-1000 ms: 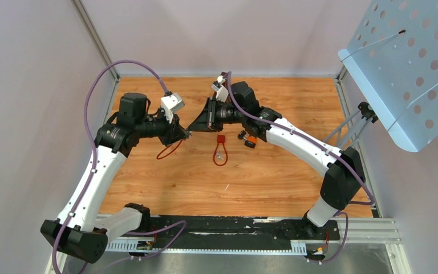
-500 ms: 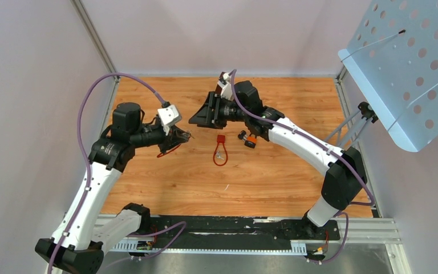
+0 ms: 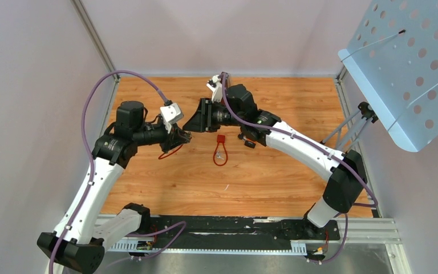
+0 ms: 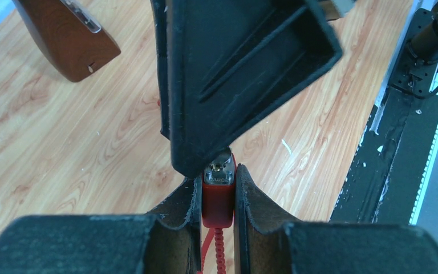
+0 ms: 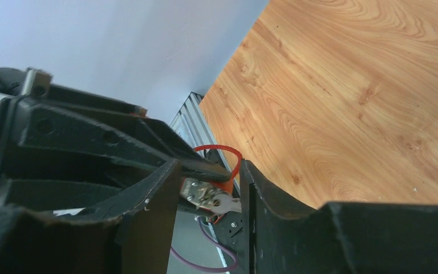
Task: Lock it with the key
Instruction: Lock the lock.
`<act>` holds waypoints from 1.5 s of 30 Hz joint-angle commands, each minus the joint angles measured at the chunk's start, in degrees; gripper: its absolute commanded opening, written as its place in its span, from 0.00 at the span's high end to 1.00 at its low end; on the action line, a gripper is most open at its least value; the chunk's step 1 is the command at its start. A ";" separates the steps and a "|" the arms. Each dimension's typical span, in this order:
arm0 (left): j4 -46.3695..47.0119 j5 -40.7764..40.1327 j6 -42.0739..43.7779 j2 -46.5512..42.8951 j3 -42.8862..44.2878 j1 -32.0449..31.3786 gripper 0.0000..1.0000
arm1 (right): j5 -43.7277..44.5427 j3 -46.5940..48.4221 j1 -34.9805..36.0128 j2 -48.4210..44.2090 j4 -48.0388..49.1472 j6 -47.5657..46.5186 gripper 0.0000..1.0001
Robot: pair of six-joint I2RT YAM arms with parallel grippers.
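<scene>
My left gripper (image 3: 187, 137) is shut on the red body of a cable lock (image 4: 218, 202) and holds it above the table, with the lock's metal keyhole end (image 4: 219, 171) pointing at the right gripper. Its red cable loop (image 3: 170, 151) hangs below. My right gripper (image 3: 190, 124) meets it tip to tip. In the right wrist view a silver key (image 5: 228, 202) sticks out of the lock between my right fingers (image 5: 251, 188), whose jaws stand apart on either side of it. In the left wrist view a right finger hides the key.
A second red cable lock (image 3: 220, 151) lies on the wooden table (image 3: 262, 182) mid-centre. A small orange and black part (image 3: 248, 140) lies under the right forearm. A perforated blue panel (image 3: 410, 68) leans in at the right.
The two grippers drew slightly apart, the right lifting toward the back, then closed up again at the lock. The left arm has shifted a little toward the front.
</scene>
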 commanded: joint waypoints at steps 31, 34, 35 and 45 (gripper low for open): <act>0.45 -0.51 -1.75 1.35 3.37 -0.21 1.00 | -7.00 -1.66 1.24 -5.53 0.89 -13.99 0.71; 0.41 -0.11 -1.76 1.47 3.59 -0.20 1.00 | -7.04 -1.77 1.25 -5.08 0.91 -13.98 0.71; 0.40 -0.11 -1.82 1.47 3.55 -0.20 1.00 | -7.12 -1.67 1.23 -4.73 0.89 -13.92 0.71; -0.13 -0.42 -1.91 1.64 3.90 -0.25 1.00 | -3.92 -2.83 1.32 -4.78 -0.17 -14.63 0.59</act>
